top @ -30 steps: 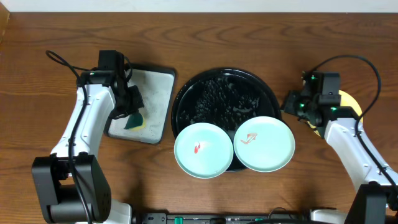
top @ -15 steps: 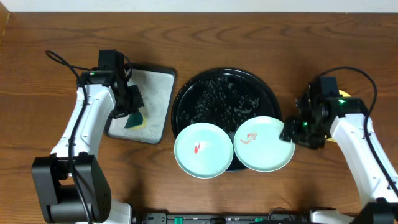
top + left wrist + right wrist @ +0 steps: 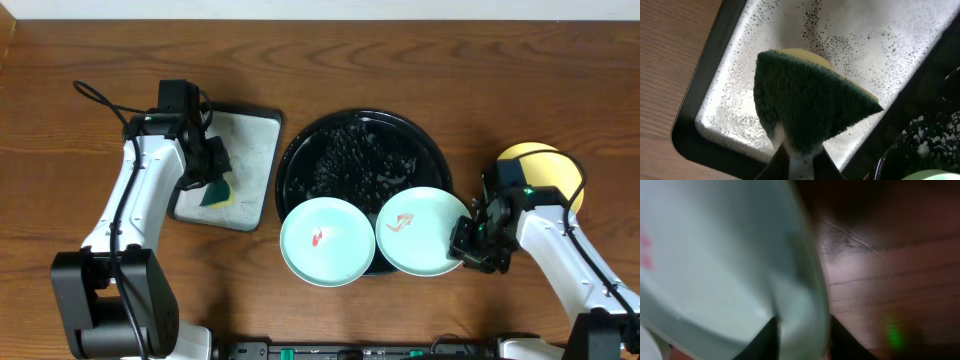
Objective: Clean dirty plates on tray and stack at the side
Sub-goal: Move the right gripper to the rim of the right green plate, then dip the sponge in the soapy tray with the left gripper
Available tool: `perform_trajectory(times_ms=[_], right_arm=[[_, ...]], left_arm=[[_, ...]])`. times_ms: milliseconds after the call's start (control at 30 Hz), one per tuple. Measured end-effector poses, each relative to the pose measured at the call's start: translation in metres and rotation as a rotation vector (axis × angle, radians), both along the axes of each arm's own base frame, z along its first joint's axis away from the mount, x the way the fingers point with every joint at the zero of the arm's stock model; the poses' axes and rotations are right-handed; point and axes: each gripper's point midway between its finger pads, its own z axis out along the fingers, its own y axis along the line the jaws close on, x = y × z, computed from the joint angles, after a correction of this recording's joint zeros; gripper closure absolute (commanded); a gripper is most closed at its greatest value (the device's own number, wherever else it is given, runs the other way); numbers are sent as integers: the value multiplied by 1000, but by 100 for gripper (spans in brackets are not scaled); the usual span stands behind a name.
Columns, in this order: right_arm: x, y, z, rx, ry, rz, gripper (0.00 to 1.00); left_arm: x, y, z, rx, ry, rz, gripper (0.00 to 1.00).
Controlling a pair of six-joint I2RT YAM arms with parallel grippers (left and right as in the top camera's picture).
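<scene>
Plates, three, small and round.

1. Mint-blue plate with red smear (image 3: 425, 231): its outer rim lay between the right jaws, one on either face. The right wrist view did not show whether they had pinched tight. This plate rested on the lip of the black tray (image 3: 350, 150) and overhung the tabletop (image 3: 320, 60), which likely explains a grasp at the exposed edge.
2. Second mint-blue plate (image 3: 327, 241): beyond the first, on the far side from the right jaws, also smeared red.
3. Yellow plate (image 3: 540, 170): off the tray, on the tabletop just behind the right jaws, partly hidden by the arm. Judged the start of the stack.

Green-and-yellow sponge (image 3: 810, 105): clamped in the closed left jaws over the foamy sponge tray (image 3: 890, 50), green face outward, presumably loaded for scrubbing and well apart from both mint plates.
</scene>
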Motion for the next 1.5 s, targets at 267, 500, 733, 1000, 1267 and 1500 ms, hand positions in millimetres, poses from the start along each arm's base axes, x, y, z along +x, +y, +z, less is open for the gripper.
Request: perform_trajectory(times_ms=[267,500,733,1000,1267,1500], right_arm=[[16,2,-5,5,-69,-29,99],[89,3,20,11,-351,2,99],[167,14,63,-5,-726,185,99],[173,41,16,14,-655,281,99],[159,39,-23,28,-486,106,99],[156,35,-26,15,-448,34,99]], left_arm=[[0,0,0,0,1,0,90],[0,0,0,0,1,0,90],[0,-2,0,-13,-1,-3,92],[4,-9,4,-41,-15,-33,92],[17,-48,43,-88,-147,-139,92],[28,-114,64,-168,-260,-258,92]])
